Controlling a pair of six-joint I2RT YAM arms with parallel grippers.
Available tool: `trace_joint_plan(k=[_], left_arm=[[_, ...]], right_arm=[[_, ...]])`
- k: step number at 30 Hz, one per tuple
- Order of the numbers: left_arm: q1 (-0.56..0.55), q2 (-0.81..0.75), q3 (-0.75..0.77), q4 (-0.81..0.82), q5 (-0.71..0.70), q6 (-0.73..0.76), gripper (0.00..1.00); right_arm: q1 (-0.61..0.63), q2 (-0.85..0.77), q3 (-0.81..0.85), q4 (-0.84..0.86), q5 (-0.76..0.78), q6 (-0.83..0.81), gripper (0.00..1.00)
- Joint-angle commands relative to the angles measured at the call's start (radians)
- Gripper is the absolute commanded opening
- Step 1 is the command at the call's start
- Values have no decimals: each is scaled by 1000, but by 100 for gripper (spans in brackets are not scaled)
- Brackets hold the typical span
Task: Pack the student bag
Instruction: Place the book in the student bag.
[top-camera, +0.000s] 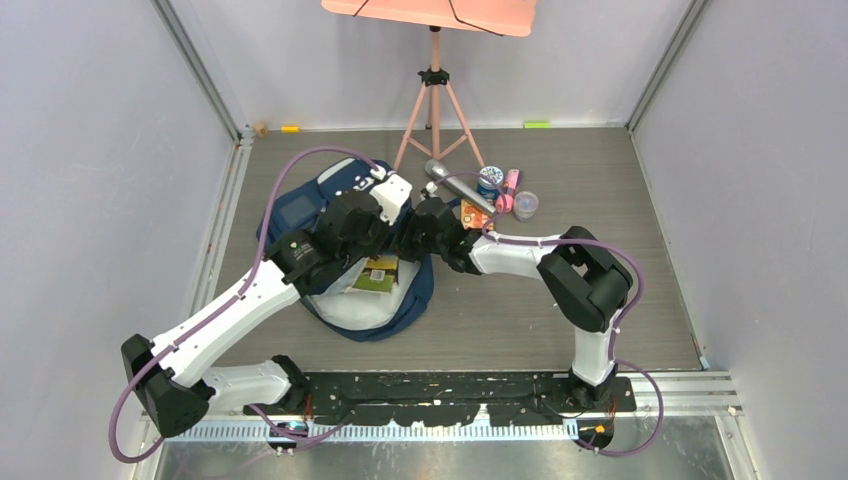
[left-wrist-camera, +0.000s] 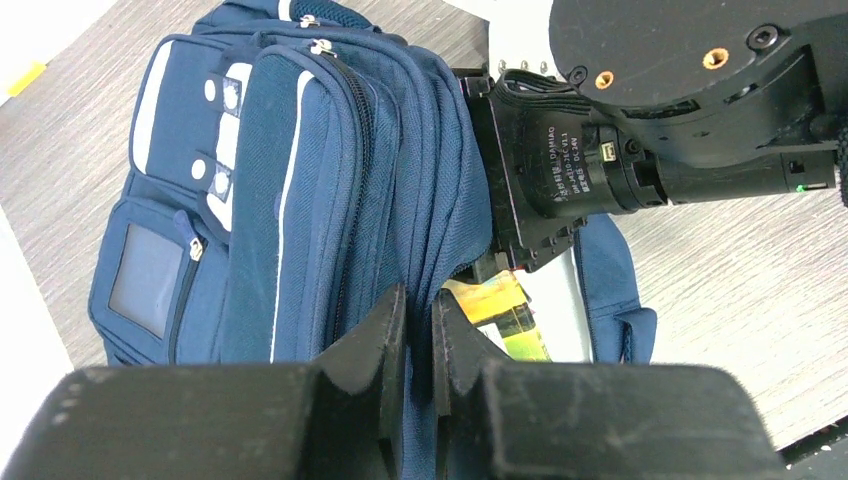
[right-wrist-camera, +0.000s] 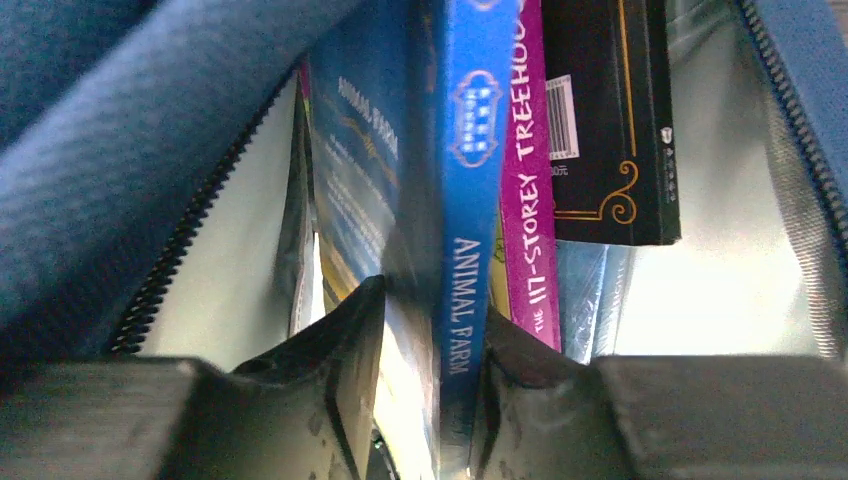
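The student bag (top-camera: 300, 205) lies on the floor, navy with white stripes (left-wrist-camera: 290, 170), its main compartment open. My left gripper (left-wrist-camera: 418, 300) is shut on a fold of the bag's fabric at the opening. My right gripper (right-wrist-camera: 435, 305) reaches inside the bag, and its arm (left-wrist-camera: 640, 150) crosses over the opening. A blue book titled Animal Farm (right-wrist-camera: 462, 180) stands between its jaws, which are parted wider than the spine. A magenta book (right-wrist-camera: 528, 200) and a black book (right-wrist-camera: 610, 120) stand beside it against the light grey lining (right-wrist-camera: 720, 270). A yellow-green book cover (top-camera: 380, 275) shows in the opening.
A pink tripod (top-camera: 433, 100) stands behind the bag. To the right of the bag lie a silver cylinder (top-camera: 455, 183), a blue-lidded jar (top-camera: 490, 178), a pink item (top-camera: 510, 188), a clear tub (top-camera: 525, 205) and an orange card (top-camera: 474, 213). Walls close in both sides.
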Motion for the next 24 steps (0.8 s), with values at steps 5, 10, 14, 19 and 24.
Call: trace_joint_plan(k=[5,10,14,19,24], left_arm=[[-7,-49,19,114,22,-4,0],[-6,-47,18,114,18,-4,0],[-6,-43,19,112,18,-4,0],[-6,-41,17,114,17,-4,0],[-6,-36,17,112,17,-4,0]], right_arm=[[1,-109,-51,-33,137,-110,59],[12,-177,-93,-96,138,-179,66],[15,-213,-118,-148,138,-199,67],[19,-217,-148,-127,117,-192,64],[30,-196,-128,-85,86,-191,60]])
